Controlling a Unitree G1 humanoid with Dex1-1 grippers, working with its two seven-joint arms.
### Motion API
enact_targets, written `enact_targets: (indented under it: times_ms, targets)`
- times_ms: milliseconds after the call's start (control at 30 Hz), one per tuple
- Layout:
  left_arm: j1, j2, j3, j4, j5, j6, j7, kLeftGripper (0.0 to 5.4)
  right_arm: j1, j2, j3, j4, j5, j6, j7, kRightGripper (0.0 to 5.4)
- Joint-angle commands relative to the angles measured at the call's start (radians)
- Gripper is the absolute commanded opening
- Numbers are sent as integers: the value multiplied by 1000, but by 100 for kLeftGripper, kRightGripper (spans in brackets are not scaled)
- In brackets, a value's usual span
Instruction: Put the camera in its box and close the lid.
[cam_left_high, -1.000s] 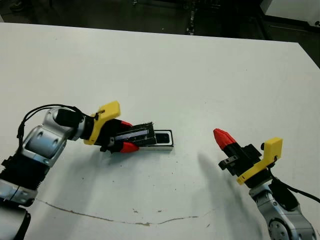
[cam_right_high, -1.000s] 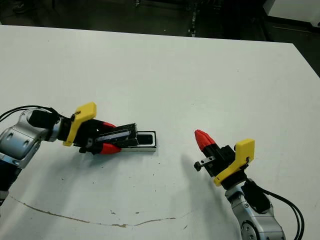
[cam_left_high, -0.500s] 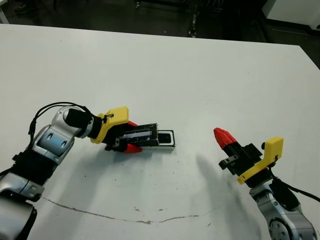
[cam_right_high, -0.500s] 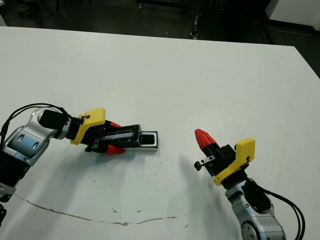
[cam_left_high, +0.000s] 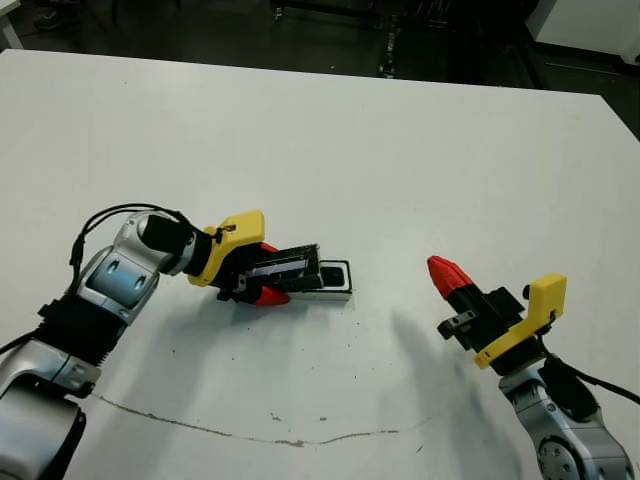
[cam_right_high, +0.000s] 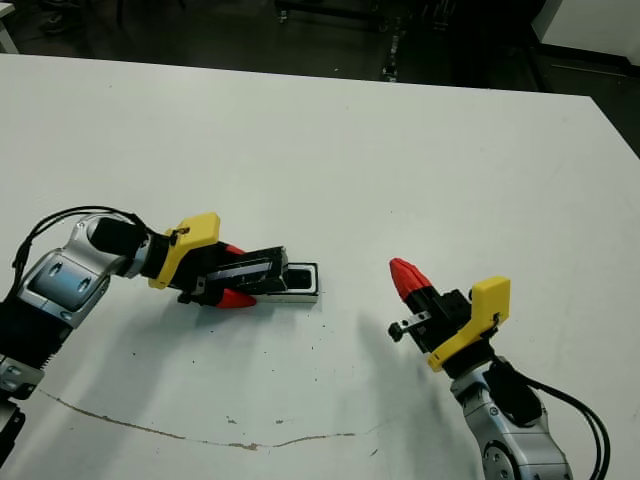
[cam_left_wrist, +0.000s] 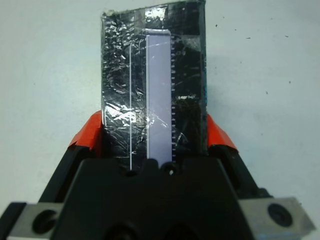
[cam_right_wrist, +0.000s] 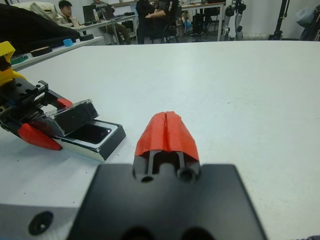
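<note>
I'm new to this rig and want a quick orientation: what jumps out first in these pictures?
The left tool grips the speckled black lid, held tilted over the left part of the box at mid-table, with the glossy camera already lying inside. The right tool, red tips pressed together and holding nothing, hovers apart to the right.

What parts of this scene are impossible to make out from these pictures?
- Box: in the head views the lid, held by the left gripper, covers its left end.
- Camera: only one end shows in the right wrist view; the lid hides the rest.
- Left wrist view: the lid blocks the box entirely.
- Right gripper: idle.
</note>
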Motion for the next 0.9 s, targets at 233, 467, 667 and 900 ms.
enact_targets:
  times_ms: [233,467,667,900]
  targets:
    - [46,-125,-70,-82,37,135,104,310,9,-11,-6,0,-10,3,-7,0]
    - [59,-140,-127,-213,147,257,227,363,13,-6,-5,2,-6,-3,-4,0]
    - [59,-168,-175,-191,194,217,281,447,14,-7,-9,-1,-7,3,-10,0]
    - [50,-205,-188,-123,194,174,300,539,13,-9,-17,-2,-7,-2,-9,0]
